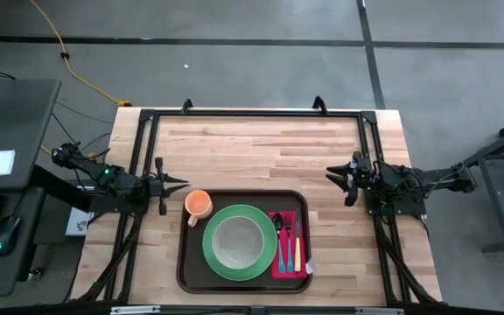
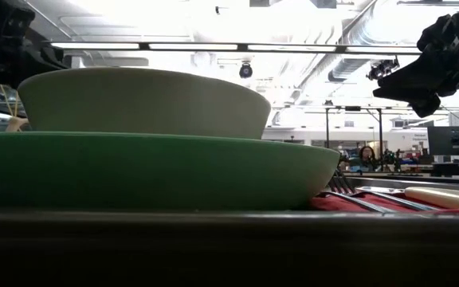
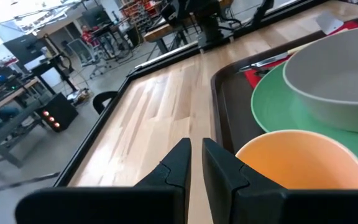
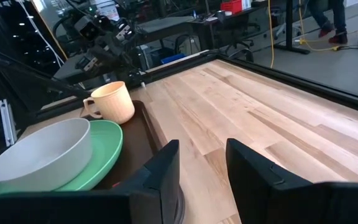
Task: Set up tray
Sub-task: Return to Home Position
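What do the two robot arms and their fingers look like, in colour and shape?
Both arms are black, built of jointed metal segments with thin cables running along them. The left arm shows a small green light. Each gripper ends in two flat, angular black fingers, matte like the right gripper's fingers.

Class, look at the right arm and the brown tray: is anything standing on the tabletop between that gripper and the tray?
Nothing visible does. The right gripper hangs off the tray's far right corner, and only bare wooden table lies between them. The plate, bowl, cup and cutlery sit on the tray itself.
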